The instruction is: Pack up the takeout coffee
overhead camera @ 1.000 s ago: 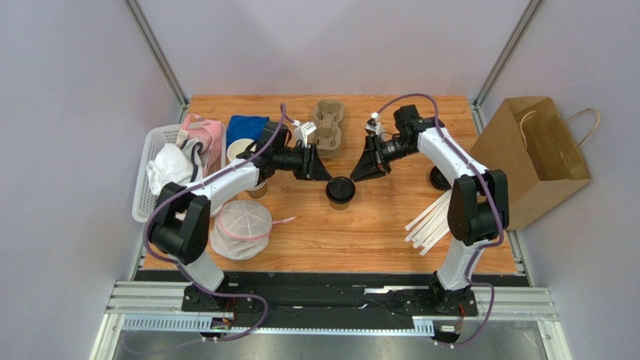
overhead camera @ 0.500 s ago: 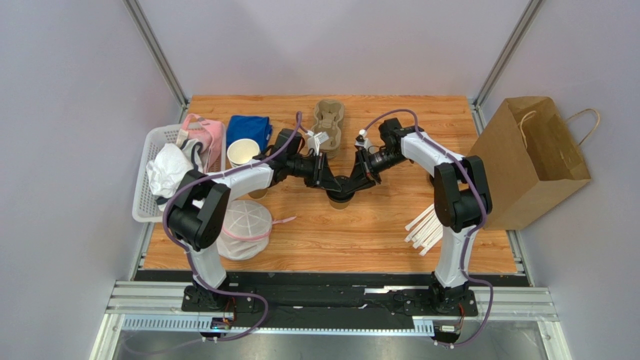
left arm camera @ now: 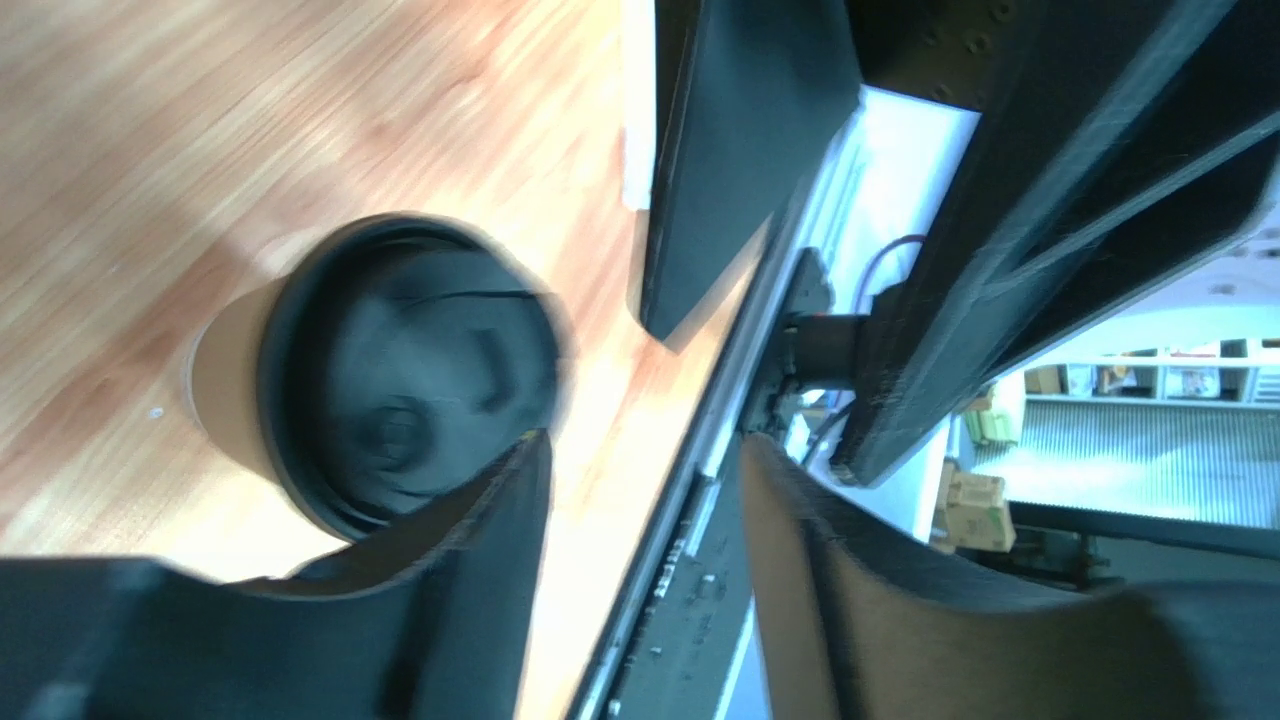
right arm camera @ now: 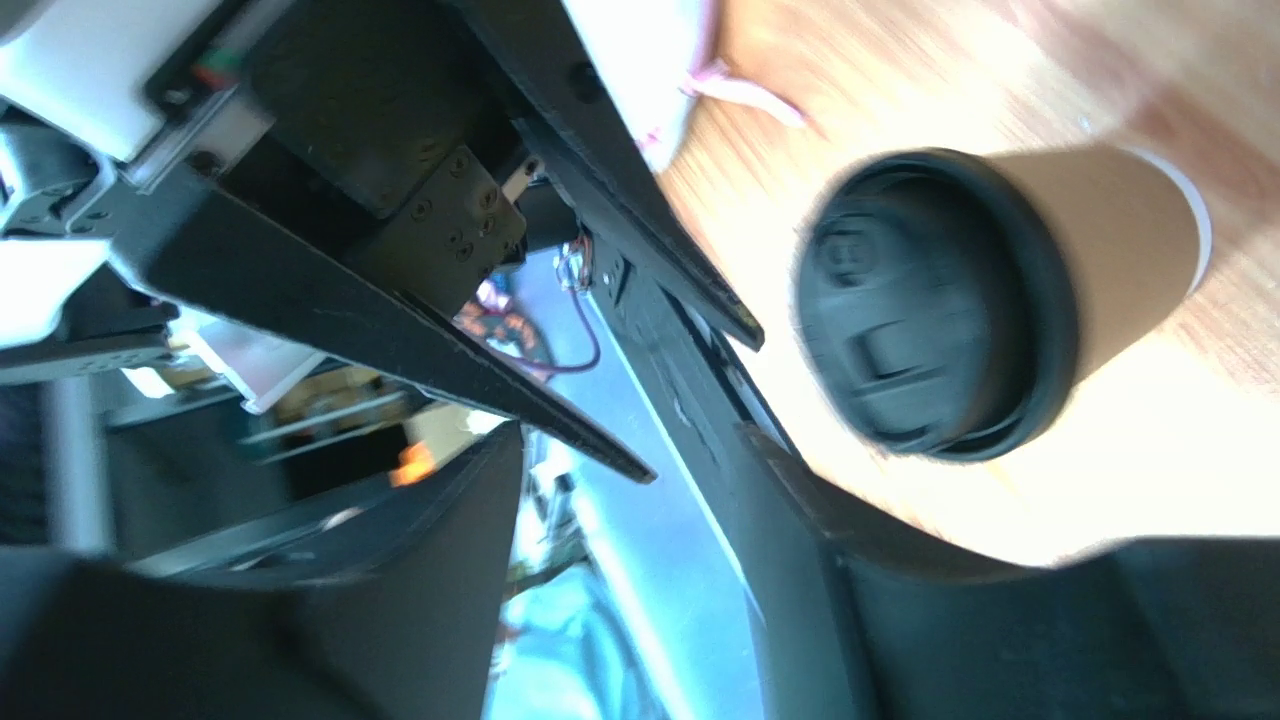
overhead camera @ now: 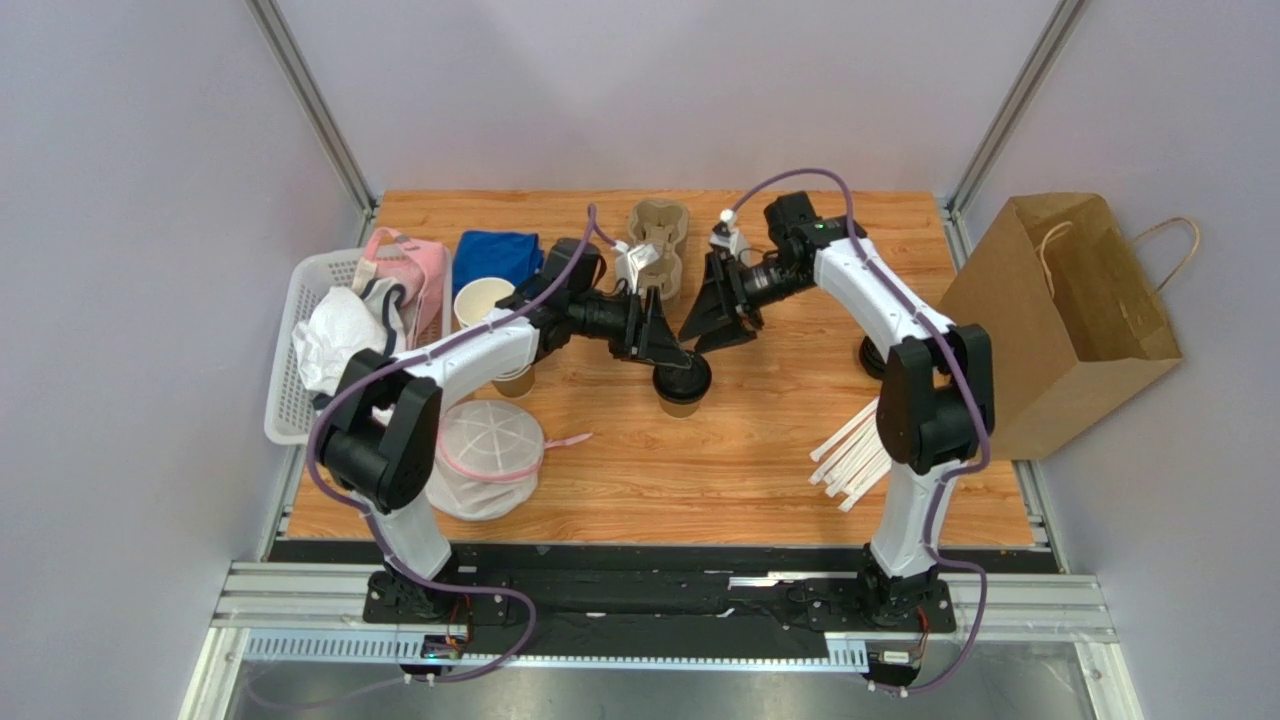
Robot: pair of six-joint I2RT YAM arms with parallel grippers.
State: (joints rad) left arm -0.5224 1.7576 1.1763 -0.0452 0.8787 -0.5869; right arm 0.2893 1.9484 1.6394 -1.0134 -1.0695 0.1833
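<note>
Black right tool (overhead camera: pixel 718 327), now off coffee (overhead camera: pixel 681 384)

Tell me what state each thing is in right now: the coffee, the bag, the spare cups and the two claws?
takeout coffee: upright, lid on, not gripped.
left gripper: open, close beside the coffee, holding nothing.
right gripper: open, holding nothing.
paper bag: mouth open.
stack of cups: upright, no lid.
</note>
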